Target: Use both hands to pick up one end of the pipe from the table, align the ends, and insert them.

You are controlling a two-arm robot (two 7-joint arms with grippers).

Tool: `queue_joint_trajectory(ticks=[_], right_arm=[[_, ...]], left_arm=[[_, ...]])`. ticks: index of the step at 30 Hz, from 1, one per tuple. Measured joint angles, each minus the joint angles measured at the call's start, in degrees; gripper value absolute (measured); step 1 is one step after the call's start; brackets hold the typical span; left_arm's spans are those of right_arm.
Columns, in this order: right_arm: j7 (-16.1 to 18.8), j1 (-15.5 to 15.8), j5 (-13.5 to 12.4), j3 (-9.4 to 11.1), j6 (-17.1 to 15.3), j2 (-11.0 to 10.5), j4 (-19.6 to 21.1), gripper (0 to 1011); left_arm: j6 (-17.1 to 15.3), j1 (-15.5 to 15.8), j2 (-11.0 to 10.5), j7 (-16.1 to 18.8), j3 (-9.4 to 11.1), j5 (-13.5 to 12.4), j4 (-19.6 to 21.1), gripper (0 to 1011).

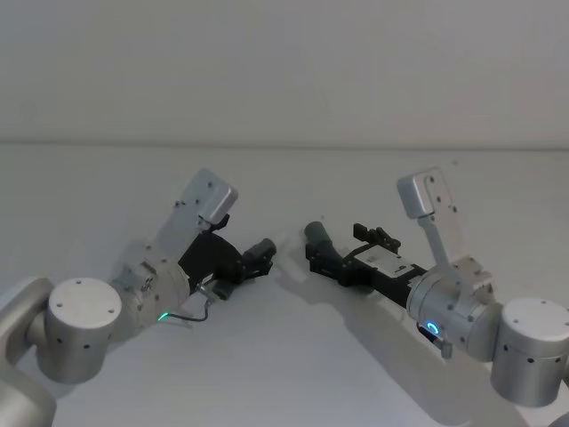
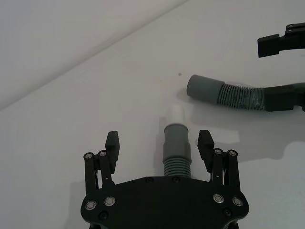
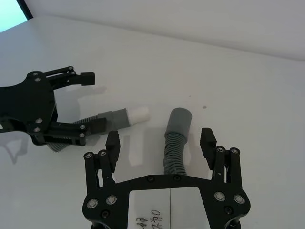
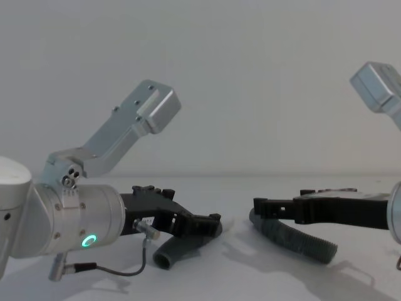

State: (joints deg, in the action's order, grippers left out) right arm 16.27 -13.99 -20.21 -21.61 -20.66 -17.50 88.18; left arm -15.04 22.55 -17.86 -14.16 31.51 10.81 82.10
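Observation:
Two dark-grey ribbed pipe pieces lie on the white table (image 1: 293, 365). The left piece (image 2: 177, 152) has a stepped grey cuff with a whitish tip (image 2: 176, 113). It lies between the spread fingers of my left gripper (image 2: 159, 140), which is open. The right piece (image 3: 174, 152) ends in a wider plain grey sleeve (image 3: 180, 119) and sits between the fingers of my open right gripper (image 3: 160, 138). In the head view the left piece (image 1: 264, 249) and right piece (image 1: 317, 236) point toward each other, a short gap apart.
The table stretches bare beyond the two arms to a pale wall behind. From the chest view the left gripper (image 4: 210, 224) and right gripper (image 4: 260, 207) both reach in low over the surface, with open table between them.

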Motion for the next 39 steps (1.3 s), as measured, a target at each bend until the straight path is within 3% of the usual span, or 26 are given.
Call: queue_joint_trajectory(ticks=[21,39], right_arm=[[0.1,-1.4,0.0,-1.1,-2.7,0.1,-1.0,1002],[-0.3,-2.2,1.2,-1.4,-4.0,0.9,-2.9,1001]], left_arm=[[-5.7,2.5,0.5,-3.7,-0.1,0.0,-2.0,1001],[-8.0,4.1,1.0,-7.8,0.1,0.6,-3.2,1001]])
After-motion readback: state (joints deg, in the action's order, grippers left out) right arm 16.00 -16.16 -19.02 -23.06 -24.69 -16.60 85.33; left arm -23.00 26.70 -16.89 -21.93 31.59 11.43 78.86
